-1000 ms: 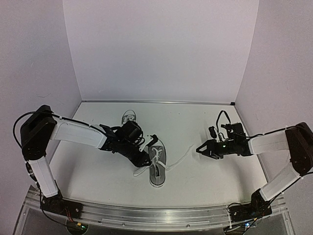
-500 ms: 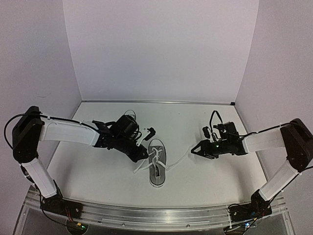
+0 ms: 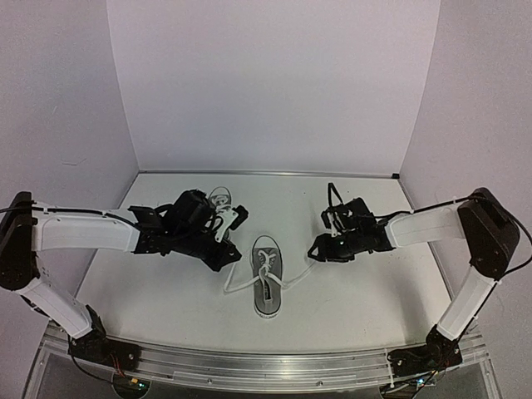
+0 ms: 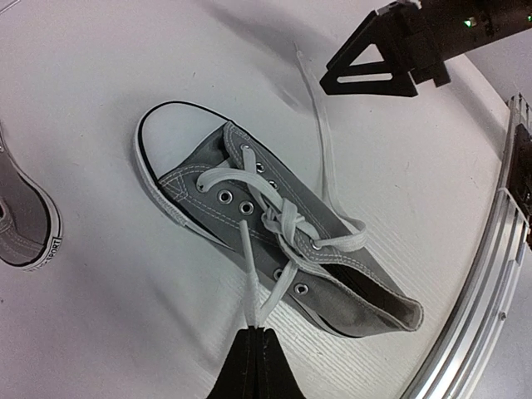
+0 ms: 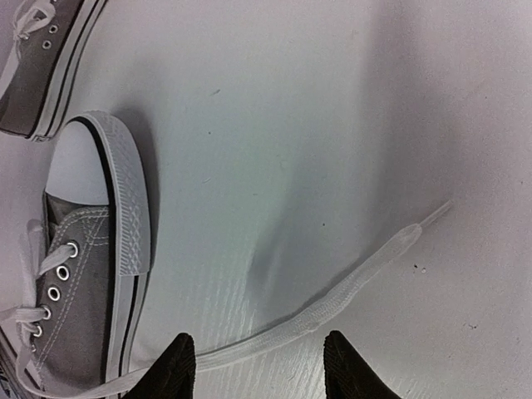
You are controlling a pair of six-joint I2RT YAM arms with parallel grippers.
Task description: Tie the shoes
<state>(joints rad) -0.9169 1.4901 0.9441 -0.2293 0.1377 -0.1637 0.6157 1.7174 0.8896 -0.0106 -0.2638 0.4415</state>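
1. Along the near edge we log an aluminium rail (image 3: pixel 274 366) bordering the white table (image 3: pixel 357 307).

2. Near shoe (image 3: pixel 267 284): a grey canvas low-top sneaker with a white toe cap and sole. It stands on its sole at mid-table, heel toward the rail and toe pointing away. We note its laces crossed loosely over the tongue, with one length trailing out to each side.

3. Left gripper (image 4: pixel 256 337): just left of the near shoe, jaws pressed together and pinching the left lace (image 4: pixel 249 274). We see one strand run from the shoe to the fingertips, and the lace's free tip stick up from them.

4. Right gripper (image 5: pixel 259 366): low over the table, right of the shoe's toe, jaws apart. The right lace (image 5: pixel 332 303) lies flat on the table and passes between the two fingers (image 5: pixel 174 366). We cannot tell whether either finger touches it. Its free tip rests on the table beyond the gripper.

5. Far shoe (image 3: pixel 219 198): same grey canvas and white sole, set farther back on the table and apart from the near shoe. We see only part of it behind the left wrist.

6. Back wall (image 3: pixel 274 83): plain and pale.
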